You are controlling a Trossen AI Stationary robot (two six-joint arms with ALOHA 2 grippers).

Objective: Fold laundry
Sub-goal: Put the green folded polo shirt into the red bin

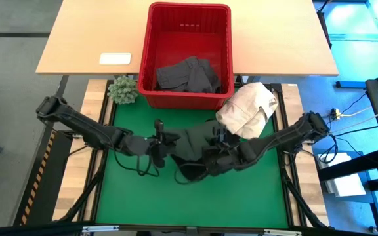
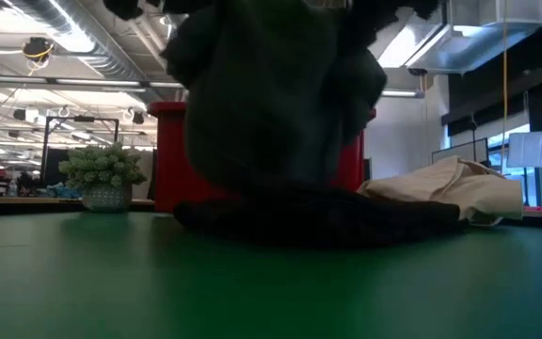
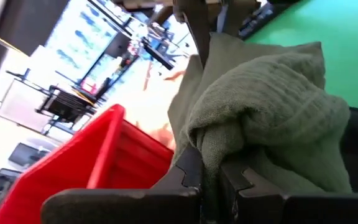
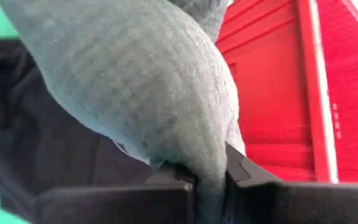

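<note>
A dark green garment (image 1: pixel 192 145) hangs bunched between my two grippers over the middle of the green mat (image 1: pixel 136 196). My left gripper (image 1: pixel 165 141) is shut on its left part and my right gripper (image 1: pixel 216 152) on its right part. In the low view the garment (image 2: pixel 271 94) hangs down from above, and its lower end meets a black cloth (image 2: pixel 318 221) that lies flat on the mat. More dark laundry (image 1: pixel 188 75) lies in the red basket (image 1: pixel 225 39) at the far edge of the mat. My left gripper pinches a bunched fold of the green garment (image 3: pixel 211 149) between its two fingers; several layers are gathered there. The cloth swells out beyond the fingers and hangs slack. My right gripper pinches a gathered bunch of the same garment (image 4: pixel 207 165) between its two fingers. The cloth bulges out past the fingers and hangs slack above the black cloth (image 4: pixel 36 130).
A cream-white cloth heap (image 1: pixel 248 108) lies at the mat's far right, next to the basket. A small potted plant (image 1: pixel 123 90) stands at the far left. A white flat object (image 1: pixel 115 58) lies on the wooden table (image 1: pixel 84 39) behind.
</note>
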